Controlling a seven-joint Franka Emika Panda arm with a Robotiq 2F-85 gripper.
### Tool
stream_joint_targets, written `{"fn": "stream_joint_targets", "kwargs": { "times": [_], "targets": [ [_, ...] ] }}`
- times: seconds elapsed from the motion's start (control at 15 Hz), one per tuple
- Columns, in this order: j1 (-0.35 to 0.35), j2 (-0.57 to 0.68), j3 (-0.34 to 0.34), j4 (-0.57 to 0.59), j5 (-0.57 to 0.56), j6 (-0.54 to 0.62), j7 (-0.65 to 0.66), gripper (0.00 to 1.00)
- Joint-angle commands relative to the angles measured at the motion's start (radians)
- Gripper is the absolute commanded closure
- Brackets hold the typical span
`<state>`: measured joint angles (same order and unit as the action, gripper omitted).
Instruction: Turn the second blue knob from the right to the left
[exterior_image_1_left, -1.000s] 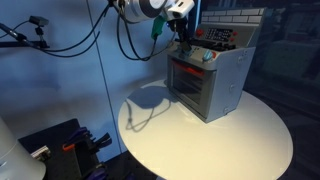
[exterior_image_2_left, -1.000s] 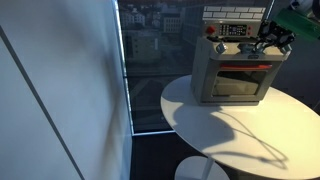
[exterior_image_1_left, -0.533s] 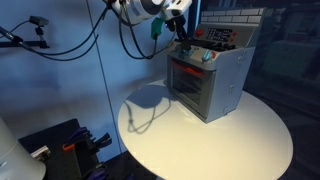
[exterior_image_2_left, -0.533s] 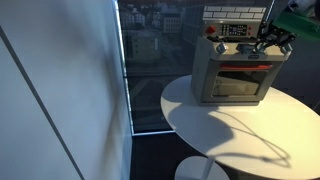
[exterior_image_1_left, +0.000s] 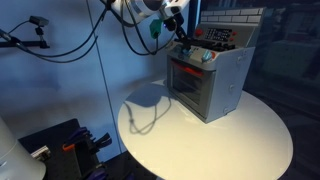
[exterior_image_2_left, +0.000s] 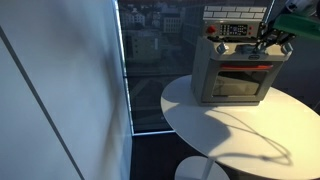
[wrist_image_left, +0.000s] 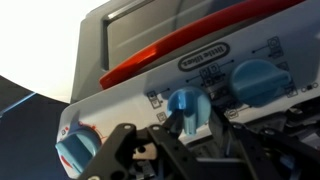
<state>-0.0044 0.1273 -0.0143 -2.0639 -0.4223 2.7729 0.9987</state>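
White round table (exterior_image_1_left: 215, 140); gripper (wrist_image_left: 183, 137) at the control strip of the toy oven (exterior_image_1_left: 210, 88).
Jaws are at the oven's middle blue knob (wrist_image_left: 188, 106); clamped or not, I cannot tell. Likely light, slick, stiff plastic: pinch its raised ridge.

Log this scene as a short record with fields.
surface: round white table
appliance: grey toy oven with red door handle, standing on the table
arm: end effector at the oven's knob panel; grip state unclear
knobs: three round blue knobs in wrist view; middle knob closest to the end effector
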Motion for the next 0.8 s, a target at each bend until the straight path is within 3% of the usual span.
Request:
{"fn": "stream_joint_targets", "kwargs": {
  "times": [0.0,0.13,0.27,0.4,0.67,0.73],
  "targets": [
    [0.005,-0.074,-0.01,-0.019,-0.066,-0.082,-0.011,0.9],
    [0.005,-0.075,-0.008,-0.019,-0.081,-0.084,-0.014,0.89],
    [0.004,-0.076,-0.006,-0.022,-0.081,-0.081,-0.018,0.42],
    [0.003,-0.091,-0.002,-0.028,-0.07,-0.095,-0.028,0.34],
    [0.009,-0.159,0.0,-0.051,0.01,-0.172,-0.105,0.02],
    [0.008,-0.173,0.004,-0.056,0.04,-0.19,-0.134,0.0]
  ]
}}
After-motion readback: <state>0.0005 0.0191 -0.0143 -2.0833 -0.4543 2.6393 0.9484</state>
